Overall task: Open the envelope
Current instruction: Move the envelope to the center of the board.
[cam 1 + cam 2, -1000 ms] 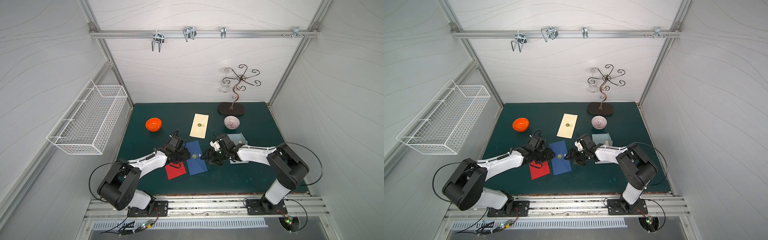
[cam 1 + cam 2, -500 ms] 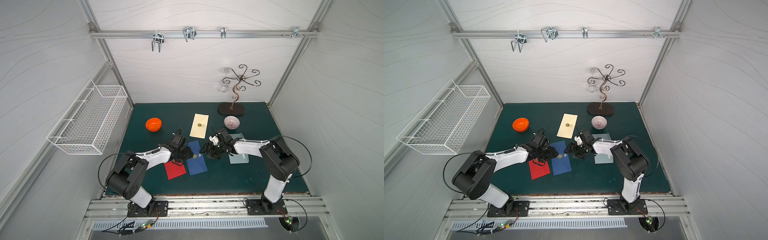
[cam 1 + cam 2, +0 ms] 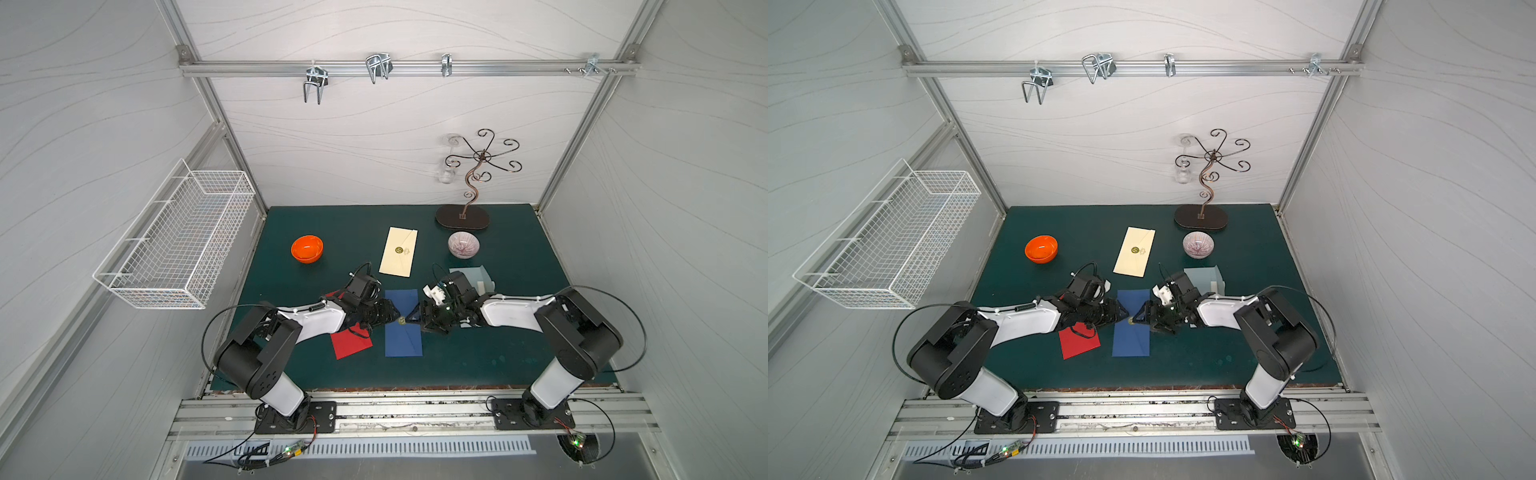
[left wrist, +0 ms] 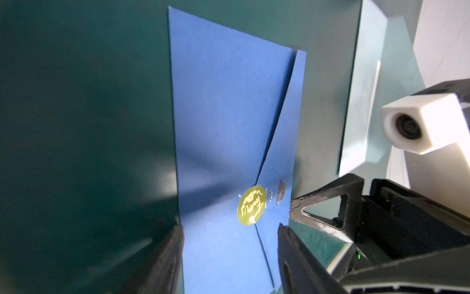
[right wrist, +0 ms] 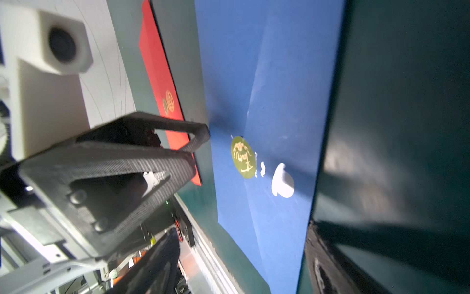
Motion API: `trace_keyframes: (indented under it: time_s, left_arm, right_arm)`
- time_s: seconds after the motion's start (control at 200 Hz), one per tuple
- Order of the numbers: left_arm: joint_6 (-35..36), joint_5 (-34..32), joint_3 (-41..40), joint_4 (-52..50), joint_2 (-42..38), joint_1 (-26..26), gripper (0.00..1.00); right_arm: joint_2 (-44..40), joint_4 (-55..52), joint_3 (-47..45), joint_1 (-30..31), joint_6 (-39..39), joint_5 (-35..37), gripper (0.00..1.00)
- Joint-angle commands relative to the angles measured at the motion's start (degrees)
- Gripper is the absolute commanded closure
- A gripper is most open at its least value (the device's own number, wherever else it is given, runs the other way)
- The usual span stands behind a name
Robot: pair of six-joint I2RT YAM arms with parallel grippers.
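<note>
Blue envelope (image 3: 403, 338) is lying flat near the middle of the green worktop (image 3: 498, 340), its long sides running front to back. Its gold seal (image 4: 251, 208) is sitting at the tip of the flap, about halfway along, with a pale patch (image 5: 282, 181) just beside it. Whether the seal is holding the flap down cannot be told.

The left claw (image 3: 394, 316) is reaching in low from the left, its jaws partly apart and gripping nothing. In its wrist view, its fingers (image 4: 167, 259) are sitting one at each long edge of the envelope, close to the seal. The right claw (image 3: 414, 318) is facing it from the right, jaws wide and empty, tips over the envelope close to the seal. The two claws are pointing at each other across the seal, near but apart. Whether either is touching the paper cannot be told.

A red envelope (image 3: 351, 344) is lying just left of the blue one, partly under the left arm. A cream envelope (image 3: 398, 251) is lying behind it, and a pale blue paper (image 3: 478, 275) is showing behind the right arm. An orange bowl (image 3: 307, 248) is sitting at the back left, and a patterned bowl (image 3: 463, 244) at the back right, near a metal stand (image 3: 462, 217).
</note>
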Motion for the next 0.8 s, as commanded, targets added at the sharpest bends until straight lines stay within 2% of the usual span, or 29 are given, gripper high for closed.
trace_keyframes:
  time_s: [0.0, 0.11, 0.27, 0.46, 0.645, 0.795]
  left_arm:
    - [-1.5, 2.46, -1.51, -2.92, -0.82, -3.46, 0.38]
    - [-3.2, 0.16, -3.83, -3.48, -4.3, -4.14, 0.38]
    - [-3.0, -4.52, -4.34, -7.05, -10.89, -4.15, 0.37]
    - [-4.33, -7.9, -6.51, -4.81, -16.44, -4.12, 0.37]
    - [-5.77, -10.54, -11.08, 0.74, -20.86, -4.1, 0.38]
    - [-3.34, -12.8, -11.58, -1.22, -24.67, -4.11, 0.37]
  right_arm:
    - [-4.2, -2.22, -6.07, 0.94, 2.75, 1.58, 0.2]
    - [-10.47, -5.55, -9.49, 0.94, 3.07, 4.6, 0.2]
    - [-19.16, -13.17, -9.31, 0.88, 1.83, 12.09, 0.18]
    - [-28.34, -12.85, -11.47, 0.98, 5.04, 20.48, 0.16]
    - [-28.84, -11.02, -12.0, 1.01, 6.74, 20.09, 0.16]
    - [-26.1, -11.03, -10.25, 1.0, 6.98, 19.35, 0.16]
